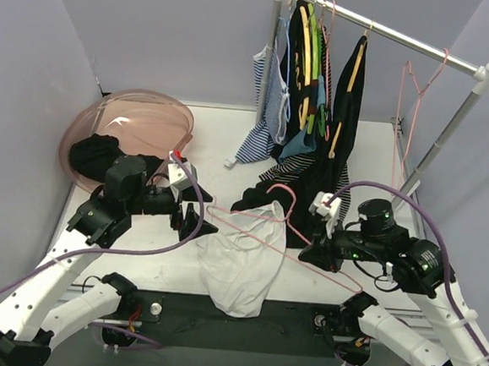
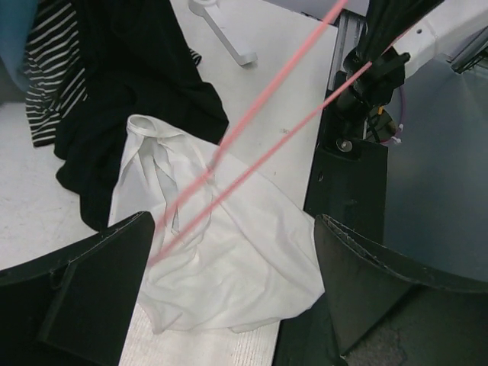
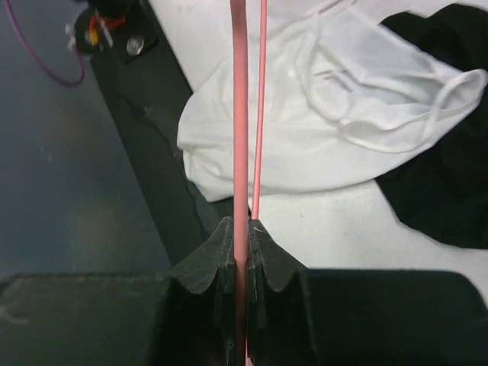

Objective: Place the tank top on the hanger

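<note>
The white tank top (image 1: pixel 234 265) lies crumpled at the table's near edge, its lower part hanging over the edge. It also shows in the left wrist view (image 2: pixel 229 259) and the right wrist view (image 3: pixel 320 130). The pale-pink hanger (image 1: pixel 262 223) lies slanted across and above it, hook toward the black garment. My right gripper (image 1: pixel 315 255) is shut on a hanger bar (image 3: pixel 241 114), with the jaws (image 3: pixel 241 236) pressed against it. My left gripper (image 1: pixel 192 223) is open and empty just left of the tank top, and its fingers (image 2: pixel 91 282) point sideways at the hanger's left end, high above the table. The hanger bars (image 2: pixel 267 145) cross that view.
A black garment (image 1: pixel 312 184) lies behind the tank top beneath the clothes rack (image 1: pixel 384 29). The rack carries striped and dark clothes on yellow and green hangers, plus a spare pink hanger (image 1: pixel 417 86). A pink basin (image 1: pixel 148 120) holding dark cloth (image 1: pixel 94 152) stands at the back left.
</note>
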Controlling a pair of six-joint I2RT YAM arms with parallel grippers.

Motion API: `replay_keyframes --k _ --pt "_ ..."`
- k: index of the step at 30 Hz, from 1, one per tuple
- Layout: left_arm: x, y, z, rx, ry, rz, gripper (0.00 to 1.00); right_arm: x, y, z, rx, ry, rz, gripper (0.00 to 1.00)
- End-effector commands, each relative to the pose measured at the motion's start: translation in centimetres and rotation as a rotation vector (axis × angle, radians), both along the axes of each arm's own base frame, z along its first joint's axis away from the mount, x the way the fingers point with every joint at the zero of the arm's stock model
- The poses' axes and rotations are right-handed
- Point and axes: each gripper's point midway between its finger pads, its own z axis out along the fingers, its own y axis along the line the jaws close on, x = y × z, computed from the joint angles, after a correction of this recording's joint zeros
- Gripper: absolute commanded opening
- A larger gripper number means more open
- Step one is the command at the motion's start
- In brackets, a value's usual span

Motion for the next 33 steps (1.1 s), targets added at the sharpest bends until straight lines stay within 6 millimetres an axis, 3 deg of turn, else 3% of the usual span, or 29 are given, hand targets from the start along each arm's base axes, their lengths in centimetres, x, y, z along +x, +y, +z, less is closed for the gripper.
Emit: replay_keyframes --k 1,6,12,16,19,20,21,24,25,28,30,33 --pt "0.1 -1.2 0.0 -0.012 -0.084 -0.104 0.97 -0.7 1.7 -2.6 -0.080 -0.068 0.159 0.00" --pt "-0.7 -1.9 -1.9 0.012 -0.085 -0.222 0.96 -1.8 2.8 -4.8 -0.122 -0.087 0.300 0.00" --pt "-4.3 -2.8 -4.2 -0.035 0.052 -0.404 0.93 -1.5 4.1 -4.2 -0.072 -0.141 0.340 0.00" --pt "-5.2 -3.9 -4.6 -0.051 0.067 -0.444 0.88 -1.3 5.1 -4.0 -0.039 -0.127 0.352 0.00" --pt "-5.6 -4.8 -5.1 -0.035 0.092 -0.471 0.73 -1.2 5.5 -4.1 -0.027 -0.124 0.352 0.00" --pt "-5.4 -5.0 -5.2 -0.026 0.094 -0.462 0.63 -1.2 5.6 -4.0 -0.020 -0.127 0.353 0.00" --pt "-5.2 -5.3 -5.7 -0.011 0.104 -0.458 0.37 -1.2 5.7 -4.0 -0.015 -0.122 0.353 0.00" --pt "-4.9 -5.5 -6.0 0.021 0.093 -0.444 0.00 -1.0 5.8 -4.3 -0.010 -0.119 0.332 0.00" --pt "-4.7 -5.5 -6.0 0.025 0.087 -0.431 0.00 -0.7 5.9 -4.4 -0.005 -0.109 0.311 0.00" --pt "-4.3 -5.4 -5.5 0.019 0.041 -0.397 0.00 -0.2 6.4 -4.7 0.020 -0.061 0.249 0.17" --pt "-4.4 -5.4 -5.3 0.012 0.024 -0.387 0.00 -0.5 7.2 -4.8 0.066 -0.035 0.261 0.36" --pt "-4.7 -5.6 -5.2 0.012 0.021 -0.386 0.00 0.1 9.0 -3.7 0.150 -0.026 0.259 0.45"
